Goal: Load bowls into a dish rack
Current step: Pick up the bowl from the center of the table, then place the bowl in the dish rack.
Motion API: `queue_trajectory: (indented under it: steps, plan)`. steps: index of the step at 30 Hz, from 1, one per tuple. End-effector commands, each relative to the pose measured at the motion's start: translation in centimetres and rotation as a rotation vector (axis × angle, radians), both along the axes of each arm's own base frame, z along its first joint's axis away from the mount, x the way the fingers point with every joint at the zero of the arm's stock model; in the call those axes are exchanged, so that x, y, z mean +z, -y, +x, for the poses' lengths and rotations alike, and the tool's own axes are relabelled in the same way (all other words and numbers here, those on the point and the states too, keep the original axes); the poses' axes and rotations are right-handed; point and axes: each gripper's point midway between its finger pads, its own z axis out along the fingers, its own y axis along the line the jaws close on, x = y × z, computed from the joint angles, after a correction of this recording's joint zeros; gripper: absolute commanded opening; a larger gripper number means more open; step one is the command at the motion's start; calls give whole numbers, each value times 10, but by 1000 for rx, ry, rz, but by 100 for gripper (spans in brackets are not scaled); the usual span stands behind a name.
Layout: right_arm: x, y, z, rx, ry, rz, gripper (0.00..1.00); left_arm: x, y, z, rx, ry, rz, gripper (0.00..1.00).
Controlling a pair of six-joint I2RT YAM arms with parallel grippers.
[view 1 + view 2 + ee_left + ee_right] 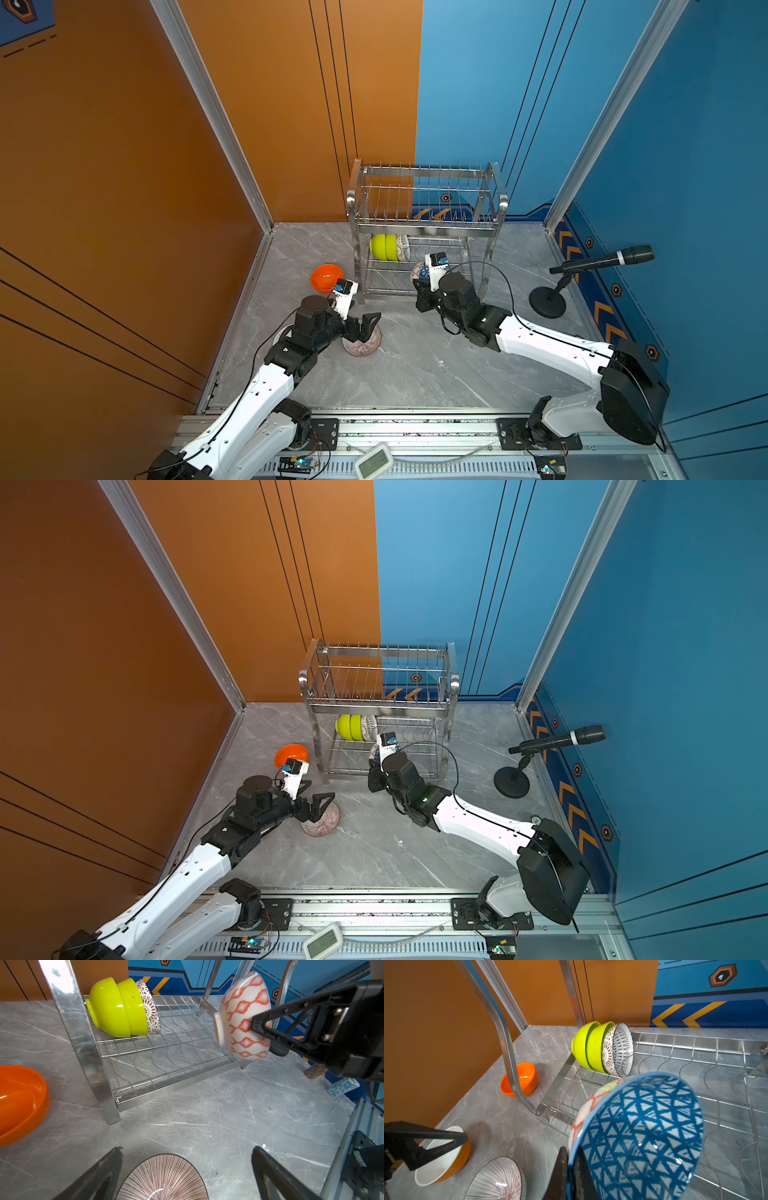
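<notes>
The blue bowl [639, 1132] is held on edge, rim clamped in the right gripper [570, 1153], at the lower-tier front of the rack [424, 227]; free wires lie beyond it, beside the lattice bowl [618, 1049]. The left gripper [187, 1148] is spread over the striped bowl [164, 1178].

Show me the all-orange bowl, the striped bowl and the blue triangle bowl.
all-orange bowl [325, 275], in a top view, on its inside.
striped bowl [164, 1177], left wrist view, on its inside.
blue triangle bowl [639, 1132], right wrist view, on its inside.
</notes>
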Motion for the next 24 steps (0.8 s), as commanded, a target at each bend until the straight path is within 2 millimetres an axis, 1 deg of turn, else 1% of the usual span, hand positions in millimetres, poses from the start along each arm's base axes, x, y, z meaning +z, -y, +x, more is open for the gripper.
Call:
queue_trajectory:
  steps: [1, 12, 18, 24]
  plan:
    - [29, 3, 16, -77, 90, 85, 0, 0, 0, -1, 9, 5, -8, 98]
    - [33, 9, 34, -191, 137, 135, 0, 1, -1, -1, 25, -5, -23, 98]
    - [28, 5, 52, -243, 139, 192, 0, 0, -1, -1, 23, -7, -23, 98]
    - [22, 2, 71, -297, 137, 295, 0, -1, 0, -2, 19, -6, -20, 98]
